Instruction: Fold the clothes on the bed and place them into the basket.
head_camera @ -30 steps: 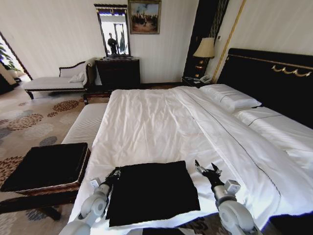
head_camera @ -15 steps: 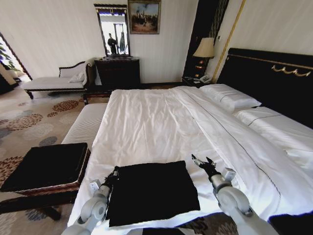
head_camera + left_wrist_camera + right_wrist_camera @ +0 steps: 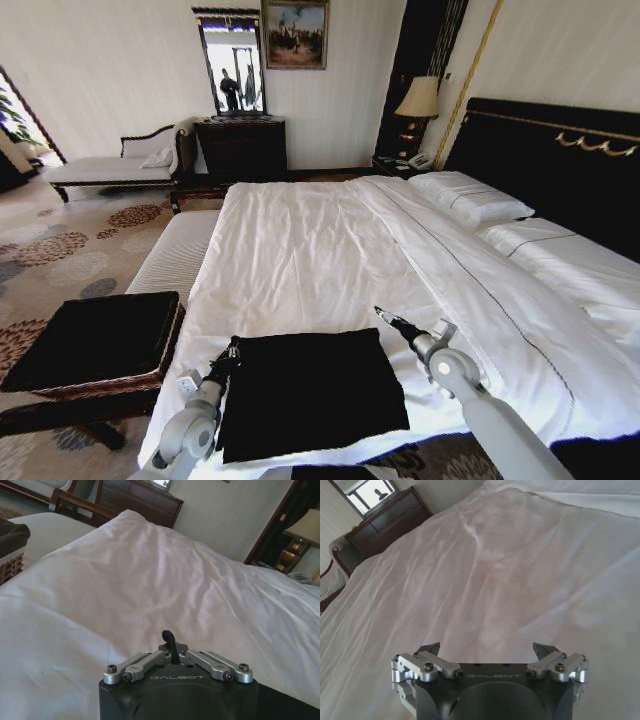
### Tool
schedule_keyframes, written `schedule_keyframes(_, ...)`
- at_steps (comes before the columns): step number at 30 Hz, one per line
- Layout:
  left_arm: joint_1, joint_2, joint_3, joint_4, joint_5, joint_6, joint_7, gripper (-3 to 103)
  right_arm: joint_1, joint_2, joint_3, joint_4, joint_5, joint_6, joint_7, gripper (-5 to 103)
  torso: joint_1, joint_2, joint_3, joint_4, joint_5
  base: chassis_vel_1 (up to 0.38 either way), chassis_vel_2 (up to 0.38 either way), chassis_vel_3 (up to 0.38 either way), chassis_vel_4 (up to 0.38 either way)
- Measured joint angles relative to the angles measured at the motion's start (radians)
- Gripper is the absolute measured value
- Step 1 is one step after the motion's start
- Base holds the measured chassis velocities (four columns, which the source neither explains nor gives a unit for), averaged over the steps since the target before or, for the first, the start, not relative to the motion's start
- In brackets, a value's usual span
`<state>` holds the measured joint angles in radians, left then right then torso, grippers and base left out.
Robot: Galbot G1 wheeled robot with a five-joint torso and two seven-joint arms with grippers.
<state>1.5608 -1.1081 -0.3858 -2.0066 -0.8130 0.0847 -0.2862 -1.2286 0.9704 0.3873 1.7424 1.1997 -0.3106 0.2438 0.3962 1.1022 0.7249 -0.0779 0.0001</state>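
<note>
While the left tool (image 3: 170,641) looks pressed together, the right tool (image 3: 487,652) is spread above the bed (image 3: 520,580).

matt black T-shirt (image 3: 312,392), seemingly soft cloth

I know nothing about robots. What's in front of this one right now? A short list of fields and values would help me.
Place: bed with white duvet
Garment: folded black T-shirt lying flat at the bed's near edge
Left tool: shut, at the shirt's left far corner
Right tool: open, over the duvet just past the shirt's right far corner
Basket: on a bench left of the bed, black lining, no shirt inside
</note>
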Motion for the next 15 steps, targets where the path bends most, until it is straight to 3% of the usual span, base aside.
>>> schedule_keyframes(10, 0.004, 0.009, -0.003, -0.004, 0.005, 0.000, 0.003, 1, -0.060, 0.009, -0.012, -0.006, -0.043, -0.005, -0.034, 103, 0.000, 0.000, 0.000, -0.0001, -0.0002, 0.000, 0.000, 0.000, 0.000)
schedule_keyframes(15, 0.004, 0.010, -0.007, 0.008, 0.019, -0.001, 0.006, 1, -0.098, 0.026, 0.000, 0.029, -0.046, -0.008, -0.048, 90, 0.000, 0.000, 0.000, -0.0002, -0.0002, 0.000, 0.000, 0.000, 0.000)
